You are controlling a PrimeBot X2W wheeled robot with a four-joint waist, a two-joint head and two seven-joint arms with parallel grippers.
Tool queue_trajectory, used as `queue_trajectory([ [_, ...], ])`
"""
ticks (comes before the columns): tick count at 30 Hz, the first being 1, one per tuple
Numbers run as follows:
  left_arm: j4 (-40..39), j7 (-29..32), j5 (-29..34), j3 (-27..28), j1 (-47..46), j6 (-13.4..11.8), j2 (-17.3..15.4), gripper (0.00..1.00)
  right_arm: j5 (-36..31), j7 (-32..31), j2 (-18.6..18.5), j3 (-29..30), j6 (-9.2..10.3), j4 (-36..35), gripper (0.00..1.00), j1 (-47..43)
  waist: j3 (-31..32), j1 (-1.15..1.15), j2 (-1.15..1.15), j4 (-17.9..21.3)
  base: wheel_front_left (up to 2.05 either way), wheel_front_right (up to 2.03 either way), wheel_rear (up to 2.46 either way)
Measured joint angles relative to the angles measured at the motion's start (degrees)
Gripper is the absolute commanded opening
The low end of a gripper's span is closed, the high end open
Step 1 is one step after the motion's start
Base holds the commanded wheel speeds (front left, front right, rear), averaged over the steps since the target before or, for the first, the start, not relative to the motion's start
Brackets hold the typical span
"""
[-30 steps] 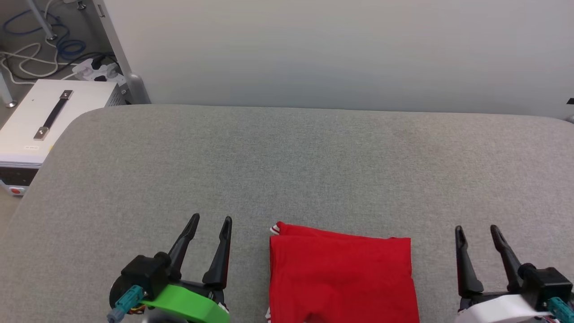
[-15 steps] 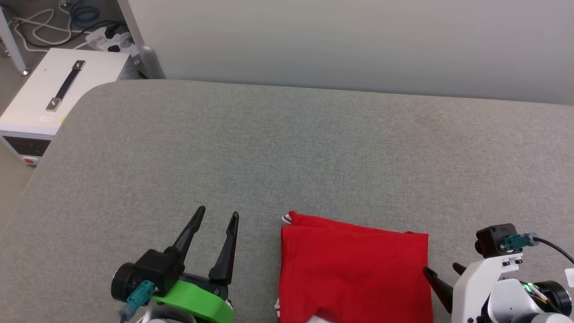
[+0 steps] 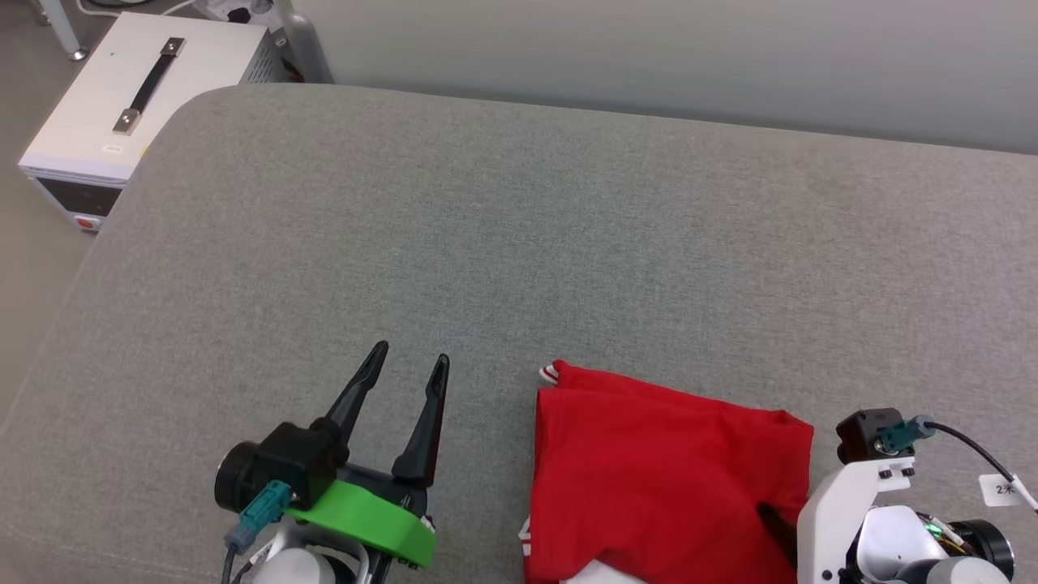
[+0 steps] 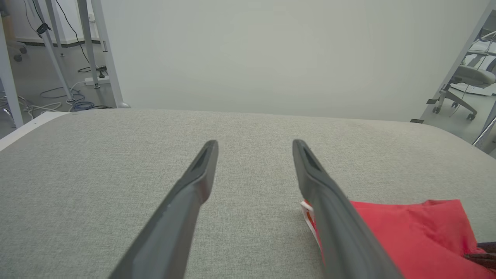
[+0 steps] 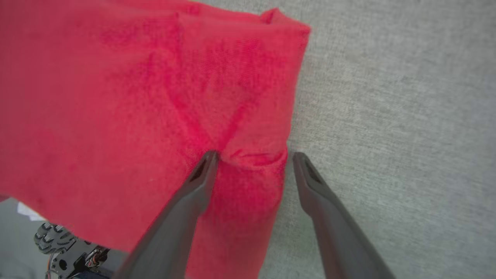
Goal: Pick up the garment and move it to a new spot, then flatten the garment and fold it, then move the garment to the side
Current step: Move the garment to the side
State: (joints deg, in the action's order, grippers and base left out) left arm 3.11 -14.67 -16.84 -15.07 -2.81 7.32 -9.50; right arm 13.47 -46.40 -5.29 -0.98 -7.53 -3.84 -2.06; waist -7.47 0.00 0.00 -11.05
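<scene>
Right claw [image 5: 252, 157] spread wide astride edge of garment [image 5: 116, 97], left claw [image 4: 254, 144] spread, empty

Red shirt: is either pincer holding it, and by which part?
Nothing is held. The right pincer stands open astride the shirt's right edge, one finger pressing the cloth, one beside it; the left pincer is open, apart from it.

Bright, even light with only faint shadows (right wrist view slightly blurred).
</scene>
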Motion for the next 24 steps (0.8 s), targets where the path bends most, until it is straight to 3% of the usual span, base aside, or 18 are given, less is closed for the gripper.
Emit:
queue_trajectory([
  [5,0.0,0.0,-0.2,-0.1,-0.9,0.0,-0.1,1.0,1.6,0.3,0.2,-0.9,0.01,3.9,1.0,1.2,-1.4,0.0,0.0,-0.9,0.0,0.0,0.0],
  [7,0.3,0.0,-0.6,-0.5,-0.9,0.0,-0.3,1.0,1.8,1.0,0.1,-1.9,0.01,5.4,0.52,1.9,-1.8,0.0,0.0,-1.1,0.0,0.0,0.0],
  [8,0.4,0.0,-0.9,-0.8,-1.0,0.0,-0.4,1.0,1.8,1.5,-0.2,-2.3,0.01,6.0,0.0,2.3,-1.9,0.0,0.0,-1.1,0.0,0.0,0.0],
  [19,2.0,0.0,-4.2,-4.3,-1.1,0.0,-2.0,1.0,0.0,9.5,-4.3,-8.2,-0.07,8.6,0.0,4.8,-0.3,0.0,0.0,1.2,0.0,0.0,0.0],
  [24,1.9,0.0,-4.8,-5.1,-1.0,0.0,-2.7,1.0,-1.2,10.1,-10.3,-11.4,-0.07,7.6,0.0,5.9,0.5,0.0,0.0,4.2,0.0,0.0,0.0],
])
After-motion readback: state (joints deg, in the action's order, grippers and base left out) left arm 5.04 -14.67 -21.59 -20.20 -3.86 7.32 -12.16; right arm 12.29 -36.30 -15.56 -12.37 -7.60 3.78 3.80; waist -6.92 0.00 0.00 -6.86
